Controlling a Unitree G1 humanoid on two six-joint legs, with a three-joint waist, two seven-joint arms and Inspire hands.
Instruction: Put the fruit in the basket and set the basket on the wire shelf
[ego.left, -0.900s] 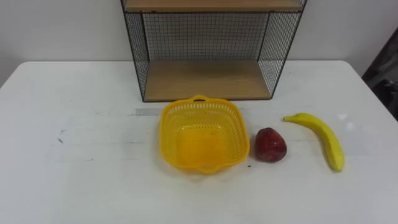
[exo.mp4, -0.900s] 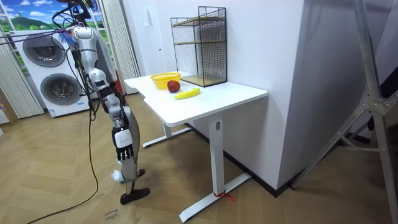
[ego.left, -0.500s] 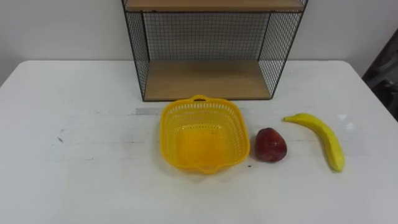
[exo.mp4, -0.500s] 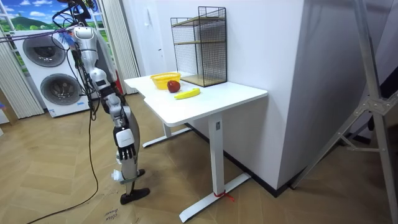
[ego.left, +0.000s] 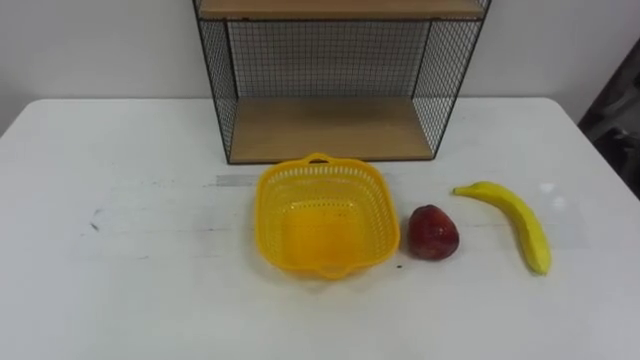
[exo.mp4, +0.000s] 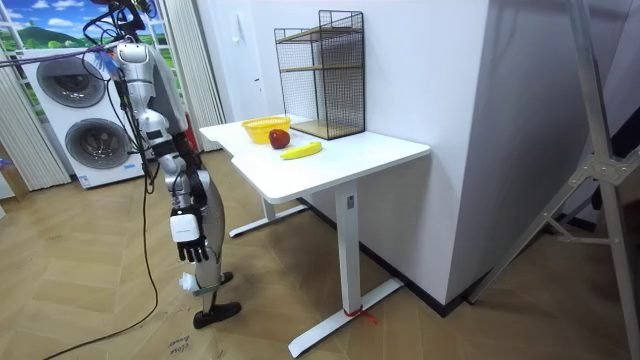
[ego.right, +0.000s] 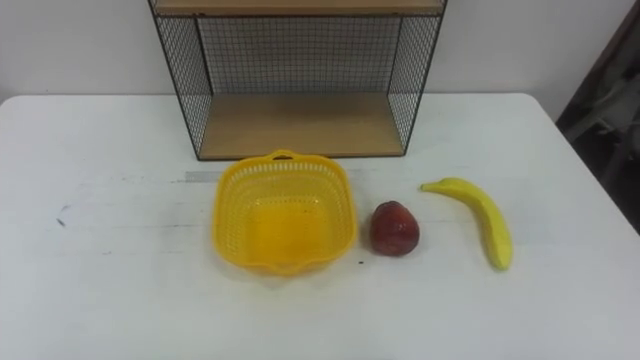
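Apple (ego.left: 433, 232): red, lies on the worktop (ego.left: 120, 200) just beside the basket's right wall, w/ a small gap between; not in the basket yet.
Banana (ego.left: 518, 218): yellow, lies flat further to the right, apart from the apple.
Basket (ego.left: 275, 198): yellow plastic, lattice walls, upright and empty, approx. mid worktop, small handle tab at far rim.
Wire shelf (ego.left: 325, 128): black mesh w/ wooden boards, stands at back of worktop just behind the basket; lower board is bare and open to the front, and looks wide enough for the basket.
Right hand (exo.mp4: 190, 238): in the room view it hangs low beside the robot's leg, well apart from the worktop; fingers look loose and about straight, holding nothing.
Robot: stands near the worktop's edge at the room view's left, facing the things.
Progress: I judge it as the very start; no fruit is taken.
Handling, apple: probably firm, smooth and roundish, so it may roll; take from above, fingers around the widest part.
Handling, banana: light and easy to bruise; take across the middle, gentle squeeze.
Handling, basket: light, thin plastic, probably flexes; once loaded the fruit can slide. Take by the rim at opposite sides or the tabs, and keep it level.
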